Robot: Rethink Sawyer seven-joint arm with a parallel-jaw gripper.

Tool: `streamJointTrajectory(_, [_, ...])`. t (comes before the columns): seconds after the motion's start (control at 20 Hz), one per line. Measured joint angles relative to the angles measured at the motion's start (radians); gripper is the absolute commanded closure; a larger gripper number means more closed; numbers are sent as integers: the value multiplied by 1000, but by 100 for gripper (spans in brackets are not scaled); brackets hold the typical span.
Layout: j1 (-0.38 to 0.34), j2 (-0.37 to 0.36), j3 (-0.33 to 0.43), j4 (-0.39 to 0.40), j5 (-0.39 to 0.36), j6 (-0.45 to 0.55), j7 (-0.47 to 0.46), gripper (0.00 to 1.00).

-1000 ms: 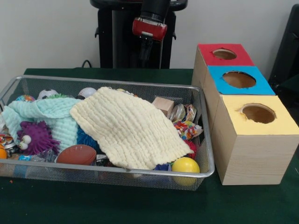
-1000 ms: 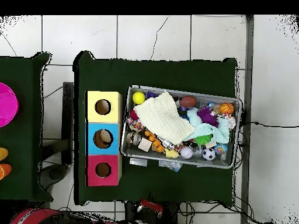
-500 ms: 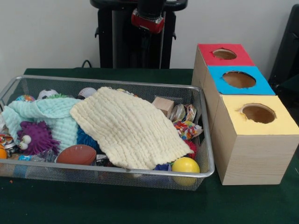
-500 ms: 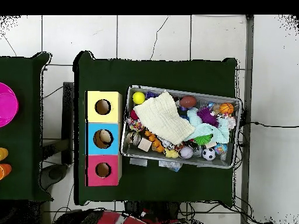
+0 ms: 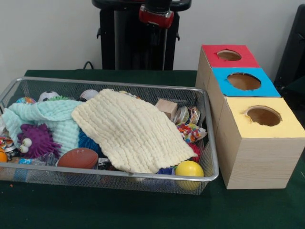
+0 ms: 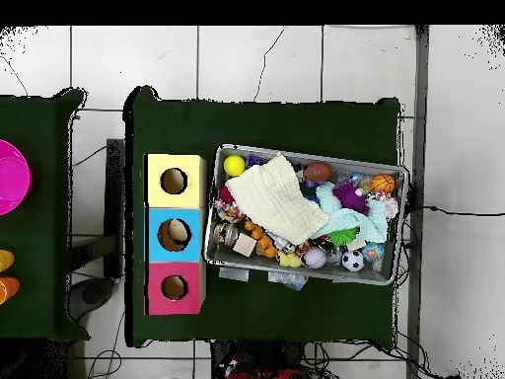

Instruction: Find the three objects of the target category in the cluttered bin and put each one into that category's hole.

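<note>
Green table (image 5: 143, 210), cloth-covered bin (image 5: 212, 162) clutter.

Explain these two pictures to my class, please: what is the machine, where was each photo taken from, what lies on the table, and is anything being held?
The machine is a robot arm, red and black, drawn up high at the back of the table. Its gripping end cannot be made out, and nothing appears to be held.

One picture looks across the table towards the robot. The other looks straight down from above.

On the green table stands a wire bin full of toys: a cream cloth, a mint cloth, a purple spiky toy, a small brown football and a yellow ball.

Beside the bin stand three wooden boxes, each with a round hole on top: red, blue and yellow.
</note>
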Motion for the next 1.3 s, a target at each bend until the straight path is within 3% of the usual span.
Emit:
streamJointTrajectory(0.4, [123,11,-53,0,-5,-198,0,100])
streamJointTrajectory(0.55, [120,12,-53,-1,-6,-211,0,100])
streamJointTrajectory(0.85, [53,11,-32,-21,-31,-159,0,100])
streamJointTrajectory(1.3, [-35,8,57,-75,-35,10,0,100])
